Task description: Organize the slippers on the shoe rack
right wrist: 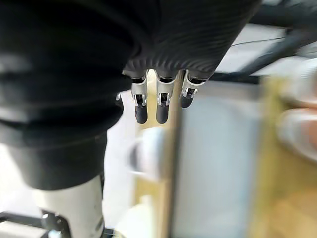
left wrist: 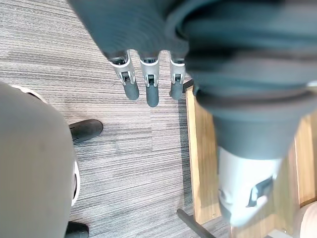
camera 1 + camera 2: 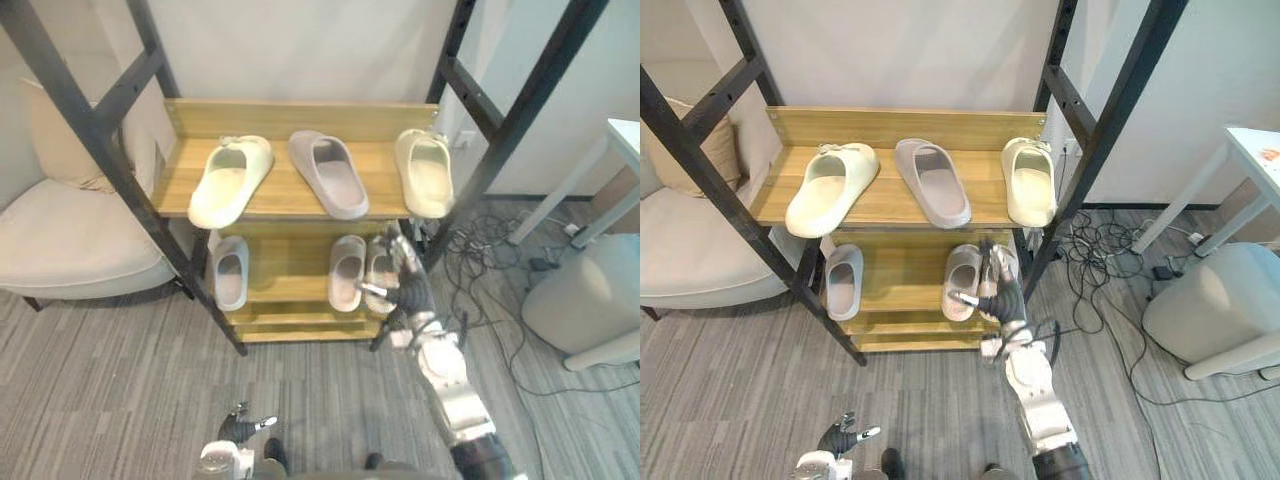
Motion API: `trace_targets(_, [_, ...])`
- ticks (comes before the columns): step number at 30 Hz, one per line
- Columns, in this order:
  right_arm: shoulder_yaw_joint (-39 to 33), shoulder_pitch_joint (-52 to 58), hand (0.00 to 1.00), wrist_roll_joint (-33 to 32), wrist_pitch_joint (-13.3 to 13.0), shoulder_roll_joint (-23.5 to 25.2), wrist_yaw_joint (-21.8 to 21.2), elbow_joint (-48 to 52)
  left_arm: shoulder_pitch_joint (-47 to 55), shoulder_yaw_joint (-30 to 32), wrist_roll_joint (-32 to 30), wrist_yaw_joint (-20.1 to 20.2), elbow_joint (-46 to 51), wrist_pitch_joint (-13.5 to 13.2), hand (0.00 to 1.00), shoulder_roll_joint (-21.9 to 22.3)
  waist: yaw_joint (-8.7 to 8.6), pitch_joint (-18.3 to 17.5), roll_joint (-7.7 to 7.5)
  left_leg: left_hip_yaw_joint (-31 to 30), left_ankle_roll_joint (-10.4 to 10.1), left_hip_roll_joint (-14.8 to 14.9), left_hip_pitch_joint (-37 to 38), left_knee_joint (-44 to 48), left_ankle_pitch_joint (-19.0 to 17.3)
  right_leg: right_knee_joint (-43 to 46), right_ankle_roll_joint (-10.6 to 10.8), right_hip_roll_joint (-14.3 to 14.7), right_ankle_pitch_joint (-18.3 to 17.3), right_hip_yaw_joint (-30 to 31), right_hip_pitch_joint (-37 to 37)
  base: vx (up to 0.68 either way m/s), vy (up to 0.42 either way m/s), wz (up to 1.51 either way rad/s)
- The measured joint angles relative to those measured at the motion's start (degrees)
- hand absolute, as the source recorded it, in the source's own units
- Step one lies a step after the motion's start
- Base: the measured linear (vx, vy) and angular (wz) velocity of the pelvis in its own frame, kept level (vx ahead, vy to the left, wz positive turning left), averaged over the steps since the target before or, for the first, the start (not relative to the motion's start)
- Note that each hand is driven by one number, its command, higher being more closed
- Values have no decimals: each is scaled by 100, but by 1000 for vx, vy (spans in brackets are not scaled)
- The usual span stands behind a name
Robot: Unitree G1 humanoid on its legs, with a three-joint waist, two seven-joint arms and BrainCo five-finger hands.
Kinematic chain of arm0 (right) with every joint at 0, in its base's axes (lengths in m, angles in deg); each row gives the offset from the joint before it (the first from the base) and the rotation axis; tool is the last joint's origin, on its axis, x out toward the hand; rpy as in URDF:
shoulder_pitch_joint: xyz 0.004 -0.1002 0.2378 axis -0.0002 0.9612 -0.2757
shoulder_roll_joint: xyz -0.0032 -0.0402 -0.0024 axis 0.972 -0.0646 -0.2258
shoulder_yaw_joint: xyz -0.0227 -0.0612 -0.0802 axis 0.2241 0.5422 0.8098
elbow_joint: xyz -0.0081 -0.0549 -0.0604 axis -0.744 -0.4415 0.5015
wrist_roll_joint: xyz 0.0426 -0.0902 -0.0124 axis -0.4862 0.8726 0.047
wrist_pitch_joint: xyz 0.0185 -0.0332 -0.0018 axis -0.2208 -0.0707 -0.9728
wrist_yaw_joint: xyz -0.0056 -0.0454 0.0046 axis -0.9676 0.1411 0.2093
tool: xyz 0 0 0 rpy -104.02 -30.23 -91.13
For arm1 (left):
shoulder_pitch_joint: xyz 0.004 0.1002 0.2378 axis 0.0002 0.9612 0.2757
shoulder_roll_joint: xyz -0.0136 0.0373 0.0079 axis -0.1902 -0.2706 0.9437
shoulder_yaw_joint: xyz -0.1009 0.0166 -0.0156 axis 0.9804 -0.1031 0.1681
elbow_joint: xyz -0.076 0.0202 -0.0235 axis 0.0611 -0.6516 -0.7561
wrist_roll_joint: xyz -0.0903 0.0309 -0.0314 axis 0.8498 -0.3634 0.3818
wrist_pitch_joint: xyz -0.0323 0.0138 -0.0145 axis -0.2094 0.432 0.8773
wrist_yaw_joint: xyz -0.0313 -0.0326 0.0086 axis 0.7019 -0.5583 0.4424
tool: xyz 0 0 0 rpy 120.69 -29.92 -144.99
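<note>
shoe rack [image 3: 300,118] ahead of us: in front of it we see the left hand [image 3: 238,428], fingers relaxed, empty. its top shelf holds a cream slipper [image 3: 230,182], a grey slipper [image 3: 330,176], a second cream slipper [image 3: 426,172]; its lower shelf a lone slipper [image 3: 231,272], then a pair [image 3: 347,272], the right hand [image 3: 408,287] with straight fingers over the outer one [image 3: 377,260].

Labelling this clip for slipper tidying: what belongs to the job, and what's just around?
Job: shoe rack; left cream slipper; middle grey slipper; right cream slipper; lower left slipper; lower right pair; right hand, open, near that pair.
Just around: armchair; white table; grey rounded object; floor cables; left hand, hanging low.
</note>
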Motion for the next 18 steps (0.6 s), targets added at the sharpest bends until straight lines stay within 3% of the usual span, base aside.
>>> trace_targets(3, [-271, -358, 0, 147, -2, -31, 199, 15, 0, 14, -2, 9, 59, -20, 0, 16, 139, 1, -1, -68, -1, 11, -11, -1, 0, -43, -4, 23, 2, -68, 53, 23, -26, 12])
trace_targets(7, [-380, -941, 0, 215, -13, -393, 456, -70, 25, 20, -2, 15, 120, -27, 0, 20, 183, 4, -4, -196, -2, 6, -25, -9, 0, -84, -4, 31, 2, -171, 121, -17, -18, 15])
trace_targets(11, [-789, -1472, 0, 204, -52, -434, 759, -210, 32, 22, 0, 25, 168, -41, 0, 18, 222, 16, -20, -290, 4, -11, -92, -41, 7, -90, -6, 26, 1, -234, 105, -43, -1, 9])
trace_targets(18, [-976, -2450, 0, 201, -13, -875, 987, -1376, 54, 24, 3, 30, 360, -62, 0, 17, 377, 92, -100, -414, 6, -39, -158, -43, 18, -162, -6, 25, 1, -368, 140, -14, -7, 9])
